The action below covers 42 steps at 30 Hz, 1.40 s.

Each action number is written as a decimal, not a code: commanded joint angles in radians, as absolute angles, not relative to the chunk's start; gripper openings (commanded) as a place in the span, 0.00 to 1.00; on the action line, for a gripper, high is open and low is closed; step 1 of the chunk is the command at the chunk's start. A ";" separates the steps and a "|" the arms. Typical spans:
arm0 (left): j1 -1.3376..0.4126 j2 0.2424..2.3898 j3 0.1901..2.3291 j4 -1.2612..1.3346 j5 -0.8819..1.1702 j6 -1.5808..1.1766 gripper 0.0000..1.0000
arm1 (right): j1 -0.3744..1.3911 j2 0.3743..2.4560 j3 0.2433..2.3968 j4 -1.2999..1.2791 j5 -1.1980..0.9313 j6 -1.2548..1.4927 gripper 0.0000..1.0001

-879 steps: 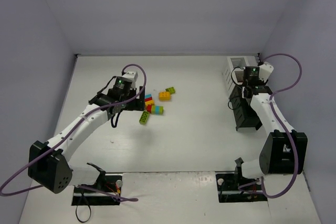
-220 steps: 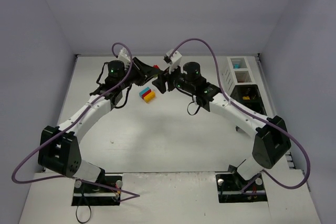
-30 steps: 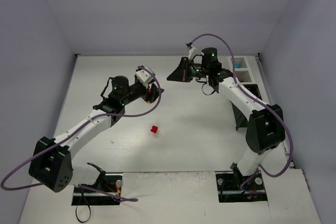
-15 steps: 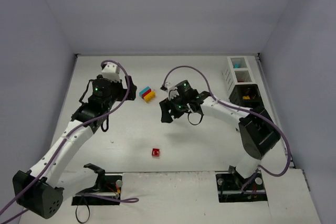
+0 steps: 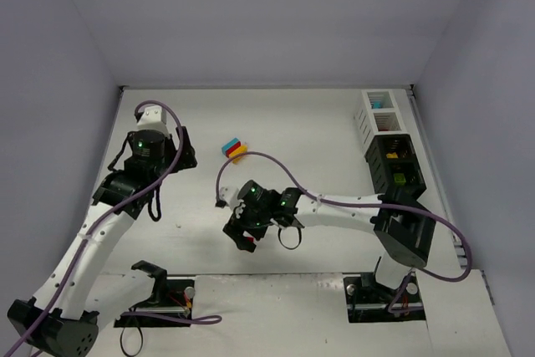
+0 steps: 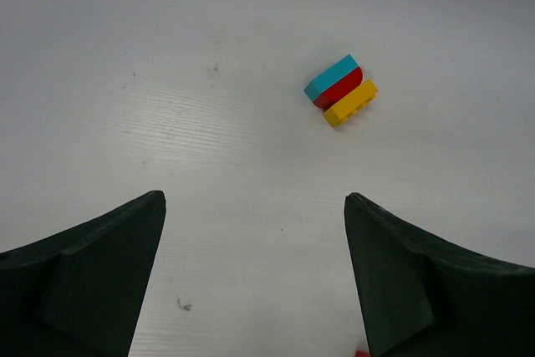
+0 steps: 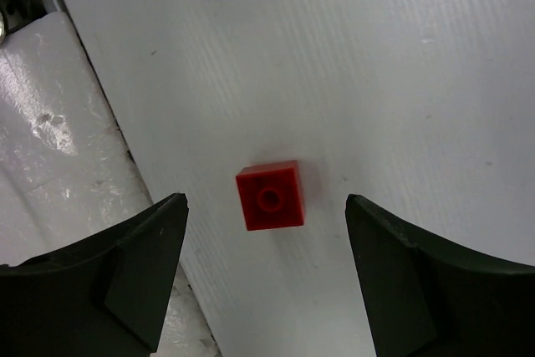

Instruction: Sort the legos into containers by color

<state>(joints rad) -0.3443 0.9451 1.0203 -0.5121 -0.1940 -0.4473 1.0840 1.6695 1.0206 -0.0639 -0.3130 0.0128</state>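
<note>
A small red lego (image 7: 269, 196) lies on the table near its front edge, stud side down, directly below my right gripper (image 7: 265, 200), which is open and straddles it without touching. In the top view that gripper (image 5: 241, 236) hangs over the red lego (image 5: 249, 244). A stack of cyan, red and yellow legos (image 5: 234, 150) sits mid-table and appears ahead of my left gripper (image 6: 253, 199), which is open and empty. In the top view the left gripper (image 5: 185, 155) is left of the stack. The containers (image 5: 393, 175) stand in a row at the right edge.
The white slatted bin (image 5: 374, 116) holds a cyan piece. The black bin next to it holds yellow and green ones. A white foam strip (image 7: 50, 148) borders the table just beside the red lego. Both arm bases (image 5: 155, 298) sit at the near edge.
The right gripper swung from the far side down to the front edge over the red lego and opened. The left arm drew back to the left and opened wider. The red lego stayed put.
</note>
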 commanded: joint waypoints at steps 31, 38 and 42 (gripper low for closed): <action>-0.339 1.000 1.095 -0.528 -0.080 -0.442 0.81 | 0.651 1.557 1.130 -0.081 0.078 0.069 0.00; -0.341 1.068 1.100 -0.529 0.000 -0.425 0.81 | 0.225 1.606 1.310 -0.080 0.135 0.083 0.00; -0.341 1.097 1.100 -0.523 0.025 -0.403 0.81 | 0.109 1.661 1.402 -0.078 0.121 0.100 0.00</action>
